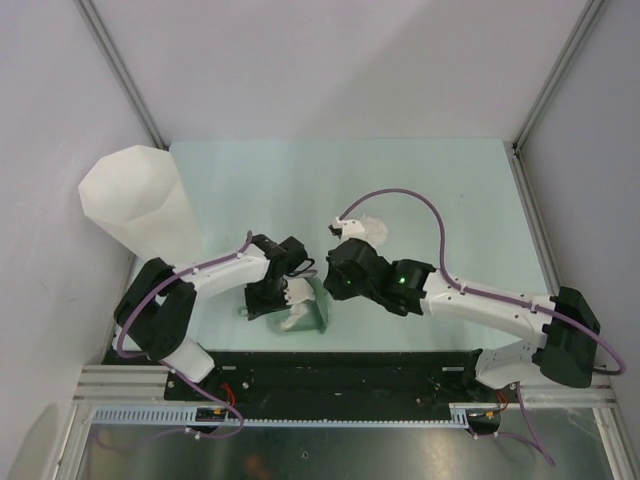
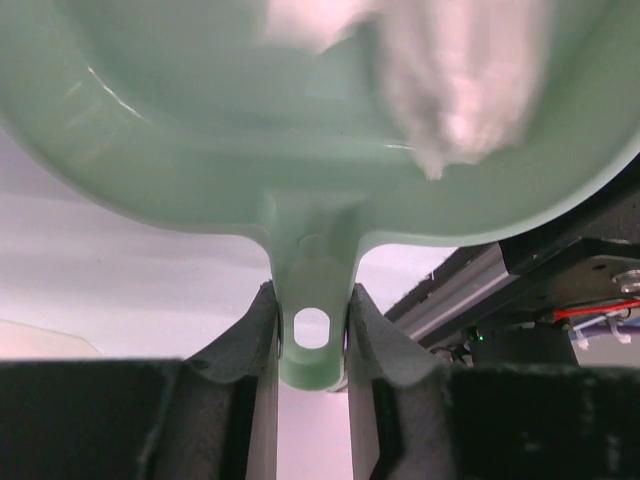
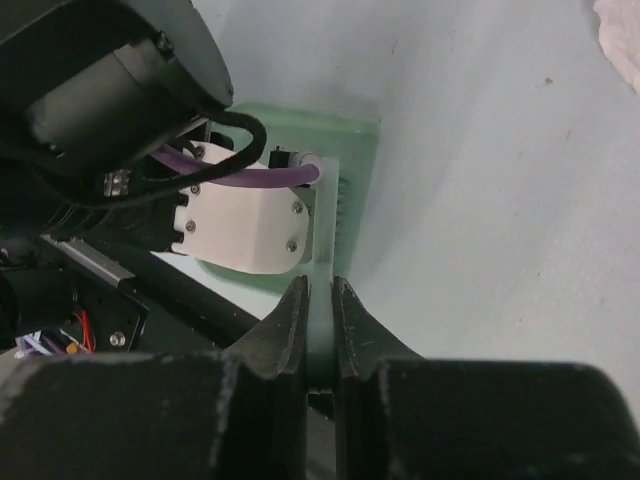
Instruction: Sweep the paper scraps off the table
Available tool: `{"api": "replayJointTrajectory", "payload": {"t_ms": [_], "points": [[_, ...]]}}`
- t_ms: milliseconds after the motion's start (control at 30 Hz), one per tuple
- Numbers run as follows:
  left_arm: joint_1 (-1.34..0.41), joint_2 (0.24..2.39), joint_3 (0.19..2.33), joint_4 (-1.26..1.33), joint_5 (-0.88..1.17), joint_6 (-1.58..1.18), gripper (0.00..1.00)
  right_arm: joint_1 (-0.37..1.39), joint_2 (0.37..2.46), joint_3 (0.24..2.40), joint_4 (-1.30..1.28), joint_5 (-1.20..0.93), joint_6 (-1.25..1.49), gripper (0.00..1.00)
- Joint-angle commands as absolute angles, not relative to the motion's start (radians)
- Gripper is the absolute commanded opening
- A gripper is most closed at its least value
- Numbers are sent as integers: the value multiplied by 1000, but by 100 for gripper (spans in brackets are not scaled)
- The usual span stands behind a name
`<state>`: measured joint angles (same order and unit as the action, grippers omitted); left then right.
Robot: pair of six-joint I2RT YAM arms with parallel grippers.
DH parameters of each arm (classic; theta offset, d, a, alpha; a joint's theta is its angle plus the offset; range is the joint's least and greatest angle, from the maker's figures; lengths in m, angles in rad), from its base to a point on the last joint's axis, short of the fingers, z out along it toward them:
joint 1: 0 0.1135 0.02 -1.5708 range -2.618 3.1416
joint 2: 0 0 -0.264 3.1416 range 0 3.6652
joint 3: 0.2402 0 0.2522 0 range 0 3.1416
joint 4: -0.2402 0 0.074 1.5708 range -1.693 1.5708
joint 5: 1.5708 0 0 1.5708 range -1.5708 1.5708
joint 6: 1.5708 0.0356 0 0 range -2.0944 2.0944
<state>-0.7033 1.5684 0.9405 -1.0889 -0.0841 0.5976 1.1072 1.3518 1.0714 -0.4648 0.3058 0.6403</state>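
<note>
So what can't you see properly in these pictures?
Left wrist view: the paper scraps in the dustpan are blurry and cut off at the top, so I can't count them.
Right wrist view: the corner cuts off a paper scrap; the left arm hides much of the dustpan.

The left arm (image 1: 225, 272) and right arm (image 1: 490, 303) wear white links, black joints, purple cables (two green lights).

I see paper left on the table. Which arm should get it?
Right: the right claw grips the brush, with the scrap just beside it. The left claw holds the dustpan.
</note>
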Motion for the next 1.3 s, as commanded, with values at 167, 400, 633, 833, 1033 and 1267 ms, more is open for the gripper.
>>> {"api": "replayJointTrajectory", "payload": {"t_ms": [167, 400, 633, 833, 1033, 1267], "points": [[-710, 1497, 939, -1039, 132, 591, 0, 1085, 1217, 1085, -317, 370, 632, 0], [-696, 1368, 1012, -986, 261, 543, 0, 1071, 926, 1098, -619, 650, 588, 0], [-608, 1259, 1193, -1041, 314, 520, 0, 970, 732, 1115, -764, 750, 557, 0], [-373, 1253, 1517, -1195, 316, 529, 0, 928, 704, 1115, -833, 744, 546, 0], [-129, 1261, 1741, -1281, 73, 636, 0, 927, 722, 1114, -845, 735, 529, 0], [35, 1219, 1813, -1270, -380, 843, 0, 925, 752, 1114, -839, 709, 520, 0]]}}
